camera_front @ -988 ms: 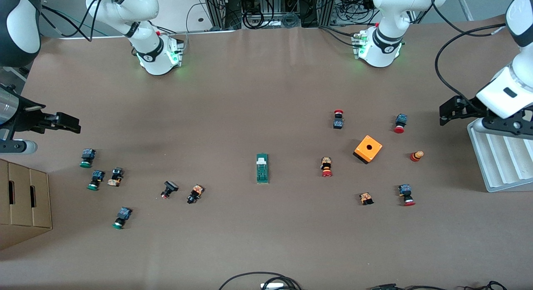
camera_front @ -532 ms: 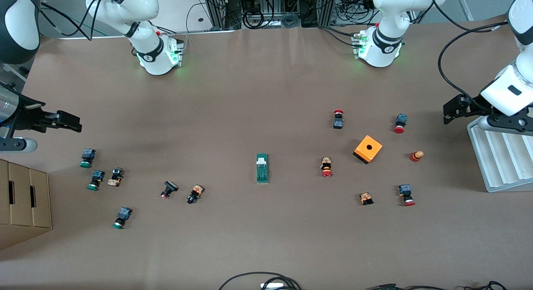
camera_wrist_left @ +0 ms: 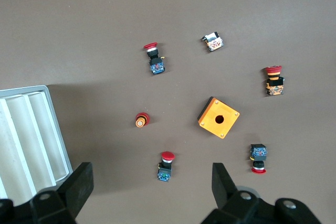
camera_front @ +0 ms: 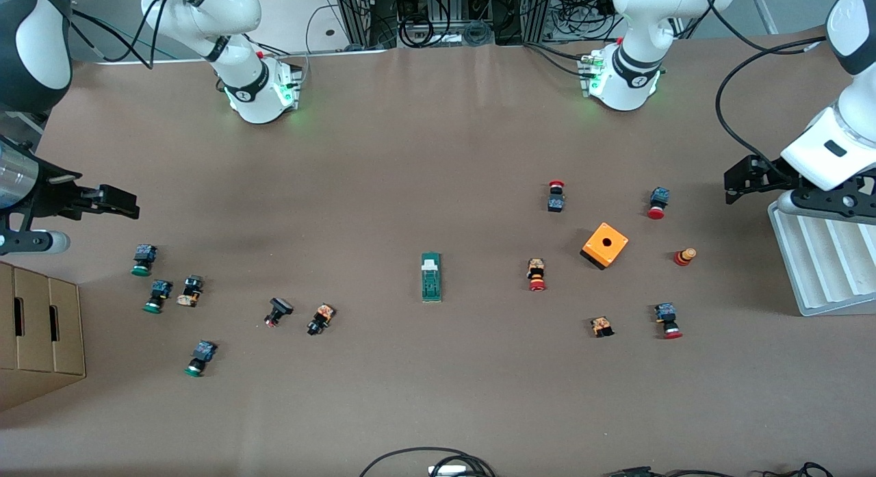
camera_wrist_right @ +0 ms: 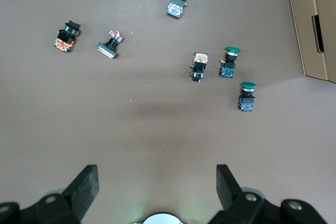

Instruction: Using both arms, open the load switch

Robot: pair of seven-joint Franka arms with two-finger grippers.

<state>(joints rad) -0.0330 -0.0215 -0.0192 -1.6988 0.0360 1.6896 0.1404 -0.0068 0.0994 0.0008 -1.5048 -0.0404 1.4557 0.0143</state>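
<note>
Dark-green load switch point(camera_front: 431, 277) lying untouched on the brown worktop point(camera_front: 410, 176), between both tools and well apart from each.

A white sliding piece is seen at the switch's end farther from the front camera. Toward the left tool point(camera_front: 742, 181) are found an orange cube point(camera_front: 605, 245) and red-capped push buttons point(camera_front: 537, 274); that tool is held with its fingers spread wide above the worktop, beside a white ridged tray point(camera_front: 821, 265). Toward the right tool point(camera_front: 109, 202), likewise spread wide and empty, green-capped buttons point(camera_front: 142, 259) are scattered, and a cardboard box point(camera_front: 37, 326) is seen at that end.
</note>
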